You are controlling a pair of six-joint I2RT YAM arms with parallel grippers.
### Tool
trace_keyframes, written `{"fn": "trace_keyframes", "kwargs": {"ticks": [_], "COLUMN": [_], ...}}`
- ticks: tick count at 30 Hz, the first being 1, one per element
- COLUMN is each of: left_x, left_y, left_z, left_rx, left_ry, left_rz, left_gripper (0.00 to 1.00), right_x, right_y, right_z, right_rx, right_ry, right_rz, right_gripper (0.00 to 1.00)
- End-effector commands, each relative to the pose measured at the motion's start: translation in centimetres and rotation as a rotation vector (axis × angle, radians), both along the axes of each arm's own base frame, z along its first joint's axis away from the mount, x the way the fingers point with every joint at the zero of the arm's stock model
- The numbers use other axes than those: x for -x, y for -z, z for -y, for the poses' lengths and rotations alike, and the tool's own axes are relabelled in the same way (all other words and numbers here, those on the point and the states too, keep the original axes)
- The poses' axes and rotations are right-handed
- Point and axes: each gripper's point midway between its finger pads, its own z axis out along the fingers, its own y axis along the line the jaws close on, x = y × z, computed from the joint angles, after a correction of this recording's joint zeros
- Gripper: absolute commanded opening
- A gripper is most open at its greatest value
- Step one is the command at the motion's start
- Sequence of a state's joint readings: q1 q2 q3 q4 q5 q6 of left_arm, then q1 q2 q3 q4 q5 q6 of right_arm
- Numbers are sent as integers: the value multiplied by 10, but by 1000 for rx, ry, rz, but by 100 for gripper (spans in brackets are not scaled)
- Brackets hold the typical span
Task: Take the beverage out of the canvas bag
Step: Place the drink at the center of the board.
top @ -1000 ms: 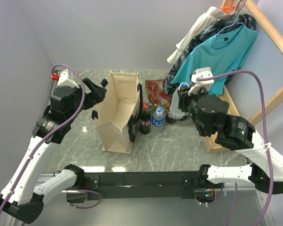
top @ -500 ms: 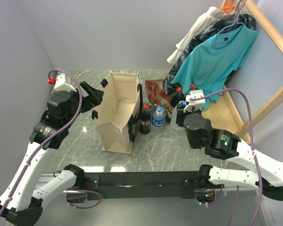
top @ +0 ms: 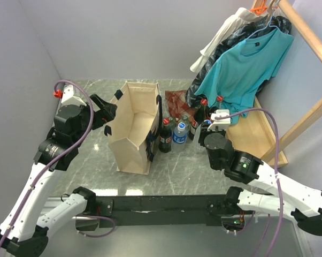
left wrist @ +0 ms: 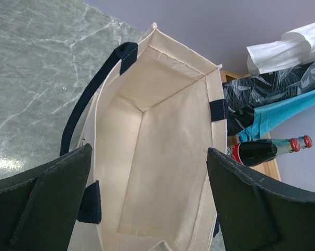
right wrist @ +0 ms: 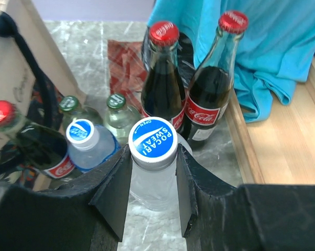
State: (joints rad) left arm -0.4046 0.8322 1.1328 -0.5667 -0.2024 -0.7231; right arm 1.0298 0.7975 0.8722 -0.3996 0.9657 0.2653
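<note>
Pocari bottle [right wrist: 153,139] clenched in right tool [right wrist: 153,159], right of canvas bag [left wrist: 162,130]; left tool [left wrist: 149,154] released, held just left of bag.

Marble table [top: 196,160]: canvas bag [top: 133,128] upright, bottles [top: 180,133] beside, plaid cloth [top: 177,99].

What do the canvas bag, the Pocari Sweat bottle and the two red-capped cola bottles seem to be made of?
Canvas bag: matte beige woven cloth; stitched seams, soft creases.
Pocari Sweat bottle: clear, probably plastic; blue printed screw cap.
Two cola bottles: glossy, probably glass; crimped red caps look like metal.
</note>
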Motion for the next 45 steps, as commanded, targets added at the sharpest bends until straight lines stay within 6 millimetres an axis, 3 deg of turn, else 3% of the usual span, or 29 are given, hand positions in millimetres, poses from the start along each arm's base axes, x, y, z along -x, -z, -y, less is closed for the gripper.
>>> {"fn": "trace_keyframes", "kwargs": {"ticks": [1,12,30,39,43,45], "left_x": [2,5,12,14,15,15], "left_y": [-12,-5,-4,-1,-1,0], "left_z": [-7,-20,-29,-34,-36,-36], "left_rx": [15,-19,-12,-12,-14,-15], "left_ry": [-34,-85,-120,-144,-151,-153], "left_rz": [38,33,54,46,50,49], "left_gripper": [96,96,96,96,96,96], "right_x": [-16,-35,-46,-47,-46,-44], "right_y": [-34,-9,33,41,45,44], "right_z": [-6,-25,-25,-26,-22,-19], "right_rx": [-204,-162,-145,-166,-163,-170], "right_ry": [44,30,91,101,115,124], "right_rz": [106,94,130,126,123,122], "right_gripper": [0,0,0,0,8,31]}}
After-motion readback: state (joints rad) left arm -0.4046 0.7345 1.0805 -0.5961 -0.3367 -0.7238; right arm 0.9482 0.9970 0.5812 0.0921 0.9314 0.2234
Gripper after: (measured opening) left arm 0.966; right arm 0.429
